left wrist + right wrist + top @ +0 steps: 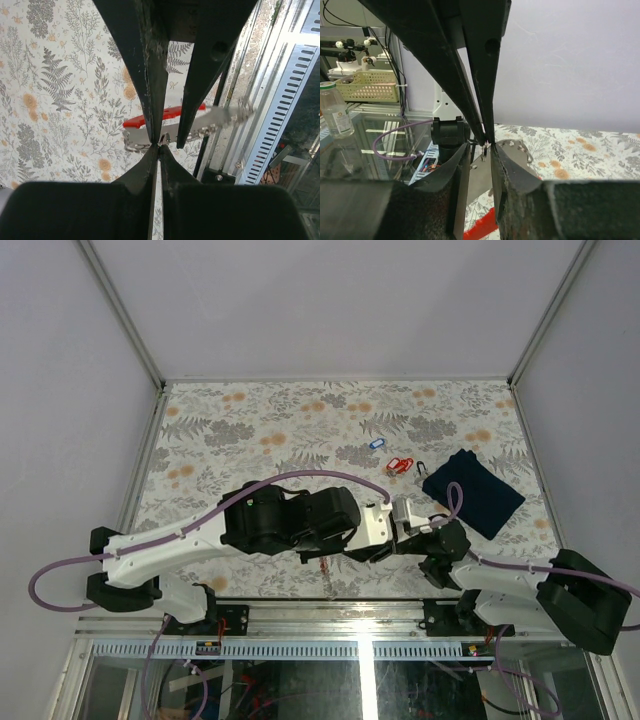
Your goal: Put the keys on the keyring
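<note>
Looking down from above, the left gripper (385, 545) and right gripper (410, 530) meet tip to tip near the table's (250, 420) front edge. A blue-tagged key (376, 443) lies well beyond them, near the navy cloth (475, 490). In the left wrist view, the left gripper (159, 145) is pressed together, pinching the held key (220, 116) right at its tips, red tag (137, 121) behind, blade jutting sideways. In the right wrist view, the right gripper (487, 144) tips nearly meet beside a silvery piece (515, 147); whether they grip it cannot be told.
</note>
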Controlling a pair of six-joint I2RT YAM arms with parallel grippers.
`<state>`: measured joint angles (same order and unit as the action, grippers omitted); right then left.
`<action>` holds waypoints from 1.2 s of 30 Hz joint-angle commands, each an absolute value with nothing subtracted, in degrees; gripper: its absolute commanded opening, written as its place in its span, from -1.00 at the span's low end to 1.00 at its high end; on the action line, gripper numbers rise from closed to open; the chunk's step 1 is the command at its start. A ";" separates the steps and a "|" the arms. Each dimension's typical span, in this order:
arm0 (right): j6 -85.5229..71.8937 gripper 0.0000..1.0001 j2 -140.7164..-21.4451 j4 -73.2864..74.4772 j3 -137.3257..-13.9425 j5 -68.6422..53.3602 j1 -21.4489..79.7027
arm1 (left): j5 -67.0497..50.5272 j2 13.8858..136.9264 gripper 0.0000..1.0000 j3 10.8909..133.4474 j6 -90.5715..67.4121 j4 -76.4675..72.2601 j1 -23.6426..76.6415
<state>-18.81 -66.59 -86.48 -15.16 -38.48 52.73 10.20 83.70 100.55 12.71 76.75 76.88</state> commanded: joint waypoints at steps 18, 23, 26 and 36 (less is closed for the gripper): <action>-8.84 -0.44 -59.21 -73.92 -19.47 -40.35 53.44 | 9.50 83.19 -1.00 102.71 13.81 75.52 78.00; -9.61 -0.52 -60.60 -75.17 -20.42 -41.19 53.43 | 9.53 83.34 -1.00 102.57 13.71 75.62 78.04; -10.02 -0.67 -61.03 -75.78 -20.48 -41.39 53.35 | 9.56 83.39 -1.00 102.65 13.72 75.67 78.13; -9.74 -1.00 -59.05 -76.10 -18.54 -39.63 53.35 | 10.59 82.29 -0.89 104.31 13.01 75.23 78.22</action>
<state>-10.26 -60.80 -71.90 -17.96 -41.06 52.88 10.04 83.50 100.82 12.71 77.01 77.80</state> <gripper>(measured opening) 0.011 0.016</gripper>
